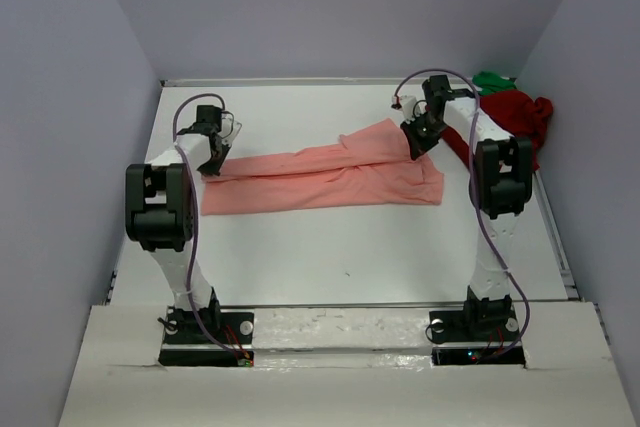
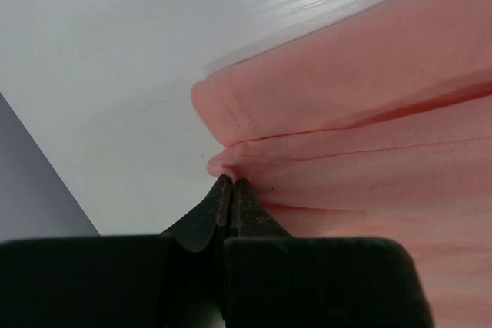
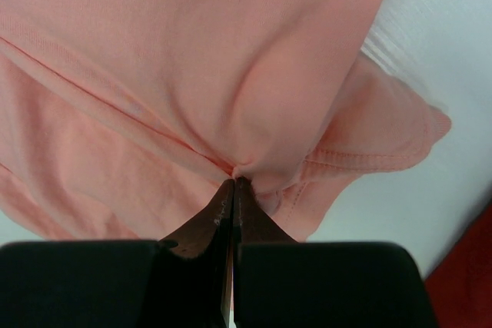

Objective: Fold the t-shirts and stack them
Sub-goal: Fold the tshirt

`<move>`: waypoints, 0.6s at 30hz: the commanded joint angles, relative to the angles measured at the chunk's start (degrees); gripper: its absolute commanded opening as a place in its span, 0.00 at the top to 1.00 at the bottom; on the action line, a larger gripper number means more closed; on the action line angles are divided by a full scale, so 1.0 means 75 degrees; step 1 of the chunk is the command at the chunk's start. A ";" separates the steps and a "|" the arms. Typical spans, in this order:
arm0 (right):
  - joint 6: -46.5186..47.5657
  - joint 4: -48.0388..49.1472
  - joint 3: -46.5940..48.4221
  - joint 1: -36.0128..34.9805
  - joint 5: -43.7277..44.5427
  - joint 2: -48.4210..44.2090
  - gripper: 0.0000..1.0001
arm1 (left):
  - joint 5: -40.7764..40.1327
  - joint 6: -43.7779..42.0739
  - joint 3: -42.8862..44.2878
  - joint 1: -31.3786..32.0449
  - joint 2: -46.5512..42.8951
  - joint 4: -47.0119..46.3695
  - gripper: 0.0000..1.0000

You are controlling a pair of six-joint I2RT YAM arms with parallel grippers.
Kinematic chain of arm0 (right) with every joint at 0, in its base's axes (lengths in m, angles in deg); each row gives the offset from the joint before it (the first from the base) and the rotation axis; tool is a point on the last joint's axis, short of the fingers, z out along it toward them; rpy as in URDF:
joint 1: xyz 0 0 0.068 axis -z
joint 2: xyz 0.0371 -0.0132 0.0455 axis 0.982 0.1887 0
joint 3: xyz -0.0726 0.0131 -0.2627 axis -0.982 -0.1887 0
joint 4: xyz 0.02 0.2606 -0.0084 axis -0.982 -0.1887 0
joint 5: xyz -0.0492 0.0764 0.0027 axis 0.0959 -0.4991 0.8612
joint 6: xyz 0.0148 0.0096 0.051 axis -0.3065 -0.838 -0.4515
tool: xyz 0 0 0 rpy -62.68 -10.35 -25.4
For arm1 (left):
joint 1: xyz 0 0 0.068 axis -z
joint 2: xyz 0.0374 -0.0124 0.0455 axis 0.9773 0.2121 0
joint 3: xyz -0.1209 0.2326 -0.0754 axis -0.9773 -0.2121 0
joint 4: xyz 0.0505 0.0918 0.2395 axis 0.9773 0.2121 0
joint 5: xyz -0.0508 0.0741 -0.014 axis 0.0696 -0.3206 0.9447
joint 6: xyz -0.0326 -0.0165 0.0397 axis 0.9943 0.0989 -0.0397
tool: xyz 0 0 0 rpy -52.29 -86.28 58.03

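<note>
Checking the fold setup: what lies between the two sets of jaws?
The salmon-pink t-shirt, a long folded band, runs from the left gripper to the right gripper, both with jaws shut on it; top external view.

no readable text, labels, brands or numbers anywhere in any view, not on the shirts, arms or table.

The green t-shirt point(image 1: 492, 79) shows only a crumple behind the dark red t-shirt point(image 1: 523, 110).
</note>
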 commanded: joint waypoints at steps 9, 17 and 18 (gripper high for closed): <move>0.0223 -0.0855 0.0758 0.0041 0.0083 0.0550 1.00 | -0.1154 -0.0048 -0.0176 0.0655 0.0498 -0.0379 1.00; 0.0293 -0.1288 0.1109 0.0041 0.0282 0.0948 1.00 | -0.1902 -0.0130 -0.0258 0.0901 0.0498 -0.0613 0.86; 0.0293 -0.1382 0.1180 0.0041 0.0294 0.0949 0.95 | -0.2009 -0.0153 -0.0293 0.0901 0.0475 -0.0613 0.84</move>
